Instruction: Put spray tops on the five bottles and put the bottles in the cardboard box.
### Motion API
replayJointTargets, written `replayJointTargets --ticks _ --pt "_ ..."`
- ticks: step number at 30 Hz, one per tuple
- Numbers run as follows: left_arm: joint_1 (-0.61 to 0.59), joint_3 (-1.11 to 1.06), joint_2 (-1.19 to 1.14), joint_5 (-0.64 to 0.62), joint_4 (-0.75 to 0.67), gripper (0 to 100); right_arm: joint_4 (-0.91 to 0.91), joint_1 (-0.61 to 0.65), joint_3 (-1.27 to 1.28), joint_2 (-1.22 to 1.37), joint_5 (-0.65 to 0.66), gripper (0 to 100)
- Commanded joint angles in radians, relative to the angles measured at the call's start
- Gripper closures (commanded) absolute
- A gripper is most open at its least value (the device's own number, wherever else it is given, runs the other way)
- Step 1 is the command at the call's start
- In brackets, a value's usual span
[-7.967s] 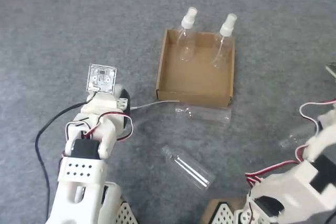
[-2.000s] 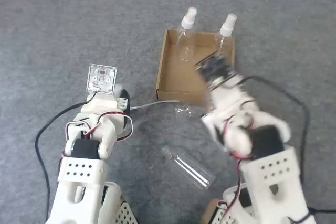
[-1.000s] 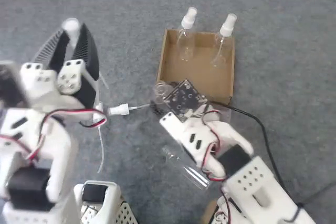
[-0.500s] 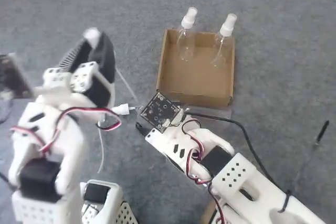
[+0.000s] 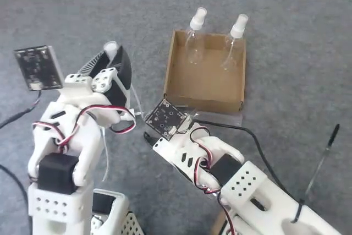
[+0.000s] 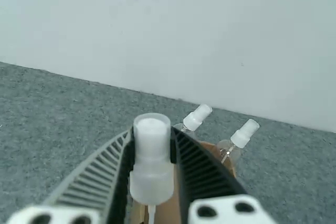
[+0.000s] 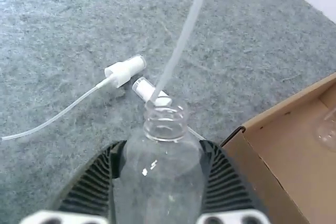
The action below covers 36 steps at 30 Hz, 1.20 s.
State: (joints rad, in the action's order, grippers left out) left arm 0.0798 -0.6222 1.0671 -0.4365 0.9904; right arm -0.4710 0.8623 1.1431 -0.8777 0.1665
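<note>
A spray top [image 6: 151, 129] is clamped by its collar between the fingers of the left hand [image 6: 151, 153], nozzle end outward, and its thin tube [image 7: 181, 35] is let hang down from it at a slant. A clear, uncapped bottle [image 7: 160, 171] is gripped round its shoulder by the right hand [image 7: 160, 156], with the open threaded neck pointing away from that hand and up towards the tube. The coming move is judged to turn on this one line-up: the top is held above and beyond the neck, and the tube runs obliquely down to the far lip of the neck, so that its long axis is seen to be tilted against that of the bottle. Whether the tube's tip is already inside the mouth or just behind the rim cannot be told. Before the collar can be seated, the tube would probably have to be brought more nearly in line with the bottle and then lowered. The left hand is the nearer to the top, the right to the bottle, and the two hands are seen close together in the high view, near the front corner of the box [image 5: 204, 83]. Two capped bottles [image 5: 193, 42] are leaned against the box's far wall. A loose top [image 7: 125, 70] with its tube is laid on the grey tabletop [image 7: 52, 24] just beyond the held bottle's neck.
</note>
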Motion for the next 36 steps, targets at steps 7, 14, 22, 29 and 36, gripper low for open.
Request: replayJointTargets --ticks 7,14,22,29,36 --pt "0.054 0.015 0.003 0.011 -0.040 99 0.016 0.008 -0.015 -0.005 -0.009 99.2" --pt "0.057 -0.041 0.003 0.011 -0.038 99 0.016 0.005 -0.015 -0.005 -0.009 99.2" --pt "0.060 0.013 0.003 0.037 -0.031 99 0.016 0.005 -0.014 -0.005 -0.009 99.2" --pt "0.060 0.030 0.003 0.051 -0.032 99 0.018 0.004 -0.006 -0.005 -0.009 99.2" --pt "0.087 0.047 -0.002 0.055 -0.034 99 0.018 0.004 -0.005 -0.005 -0.009 99.2"
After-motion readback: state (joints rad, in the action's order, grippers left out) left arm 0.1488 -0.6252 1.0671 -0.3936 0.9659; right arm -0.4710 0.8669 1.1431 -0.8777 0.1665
